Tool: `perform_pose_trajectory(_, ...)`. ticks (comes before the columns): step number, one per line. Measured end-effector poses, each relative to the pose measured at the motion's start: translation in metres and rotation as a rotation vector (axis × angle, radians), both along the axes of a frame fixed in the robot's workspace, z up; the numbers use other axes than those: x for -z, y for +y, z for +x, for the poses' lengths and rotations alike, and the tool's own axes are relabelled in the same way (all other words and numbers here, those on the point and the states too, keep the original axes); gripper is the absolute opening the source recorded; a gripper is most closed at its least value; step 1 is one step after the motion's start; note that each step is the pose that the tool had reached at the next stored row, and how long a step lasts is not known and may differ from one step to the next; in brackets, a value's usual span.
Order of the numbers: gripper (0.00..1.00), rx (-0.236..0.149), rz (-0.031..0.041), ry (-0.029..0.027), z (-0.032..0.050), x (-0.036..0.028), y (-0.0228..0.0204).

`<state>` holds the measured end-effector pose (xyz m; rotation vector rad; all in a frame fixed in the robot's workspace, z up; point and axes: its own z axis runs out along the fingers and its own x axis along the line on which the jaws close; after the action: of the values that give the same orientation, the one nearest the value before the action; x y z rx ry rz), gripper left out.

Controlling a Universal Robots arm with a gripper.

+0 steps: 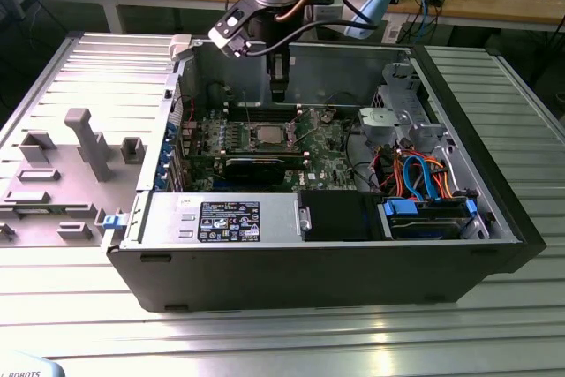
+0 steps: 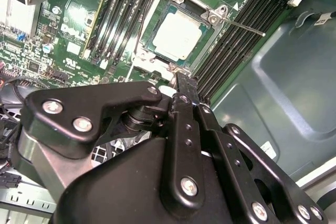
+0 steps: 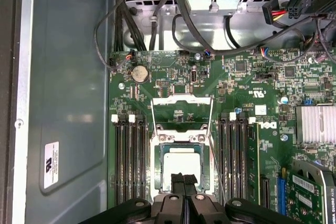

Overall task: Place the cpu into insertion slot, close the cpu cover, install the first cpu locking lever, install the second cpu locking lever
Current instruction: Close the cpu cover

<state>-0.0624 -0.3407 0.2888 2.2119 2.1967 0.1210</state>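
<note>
— Black linkage bars of my gripper (image 2: pixel 185 81) sit closest to the lens in the second wrist view, bolts and all.

— And the fingers?

— Pressed together, with nothing pinched between them. In the exterior view I hang inside the open computer case (image 1: pixel 309 262), above the green motherboard (image 1: pixel 331 152) and clear of it.

— Where is the cpu?

— The cpu (image 3: pixel 181 162) lies flat in the insertion slot (image 3: pixel 156 163), silver top up, with the slot's metal rim around it. In the first wrist view my fingertips overlap its near edge.

— Is the cpu cover down?

— No. The cpu cover (image 3: pixel 181 98) is swung open, a silver frame on the side of the slot towards the coin battery (image 3: pixel 139 73), with the board showing through its window.

— And the levers?

— A thin metal locking lever (image 2: pixel 244 25) juts out from one corner of the slot across the black memory slots (image 2: pixel 231 40). Another thin rod (image 3: pixel 148 124) runs along the cover's side; I cannot tell how it sits.

— What flanks the slot?

— Long parallel memory slots on both sides.
</note>
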Motion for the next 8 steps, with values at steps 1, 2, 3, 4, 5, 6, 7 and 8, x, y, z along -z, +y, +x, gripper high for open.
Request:
perform_pose_trajectory(1,0.11,0.000,0.0000,0.0000,0.0001,0.0000,0.0000)
perform_pose_trajectory(2,0.11,0.000,0.0000,0.0000,0.0005,0.0000,0.0000)
perform_pose_trajectory(3,0.11,0.000,0.0000,0.0000,0.0009,0.0000,0.0000)
perform_pose_trajectory(4,0.11,0.000,0.0000,0.0000,0.0011,0.0000,0.0000)
perform_pose_trajectory(5,0.11,0.000,0.0000,0.0000,0.0013,0.0000,0.0000)
perform_pose_trajectory(6,0.11,0.000,0.0000,0.0000,0.0016,0.0000,0.0000)
perform_pose_trajectory(7,0.11,0.000,0.0000,0.0000,0.0017,0.0000,0.0000)
perform_pose_trajectory(8,0.11,0.000,0.0000,0.0000,0.0017,0.0000,0.0000)
